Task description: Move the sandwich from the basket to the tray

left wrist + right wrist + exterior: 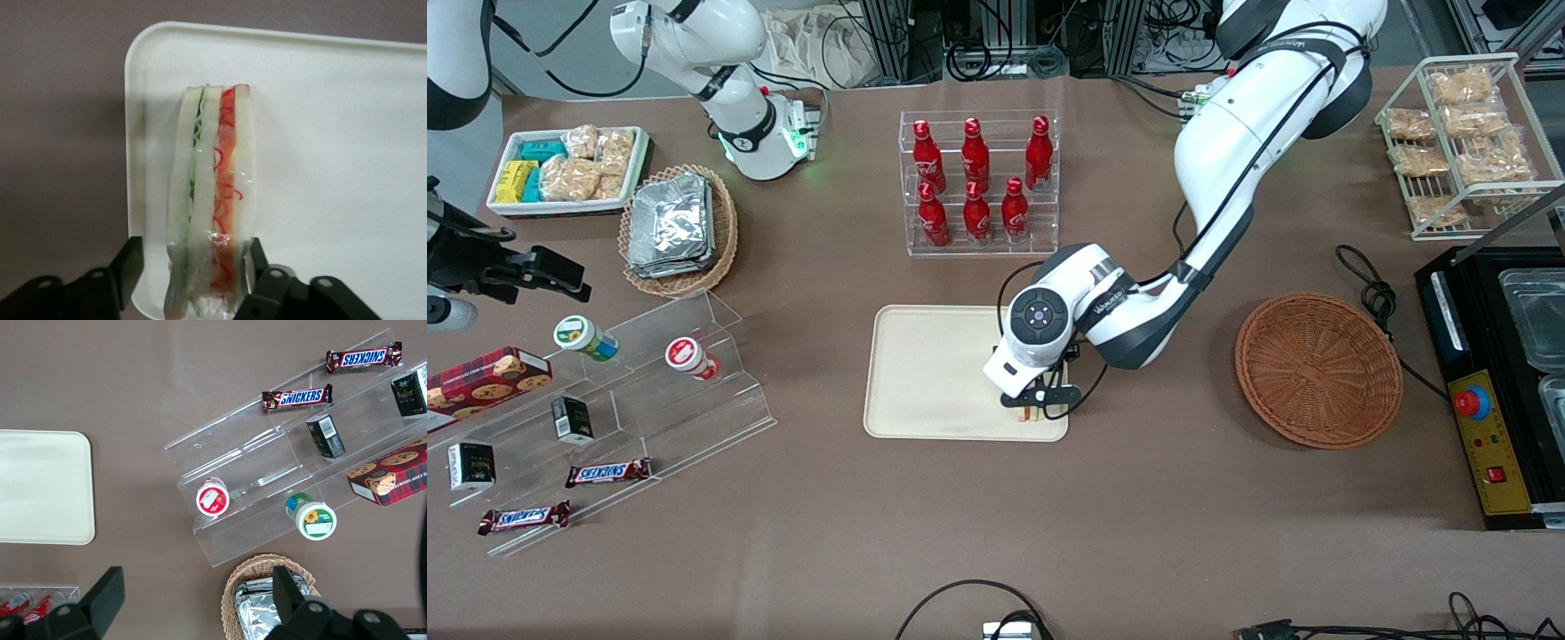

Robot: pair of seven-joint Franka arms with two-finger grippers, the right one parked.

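Standing on edge between the gripper (190,270) fingers (127,270), the sandwich (212,193) runs lengthwise away from them (now released), over the tray (333,133) corner.

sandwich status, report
Tool over the tray corner, fingers either side of the sandwich. Sandwich standing on edge on tray, basket empty. Nothing in the way.
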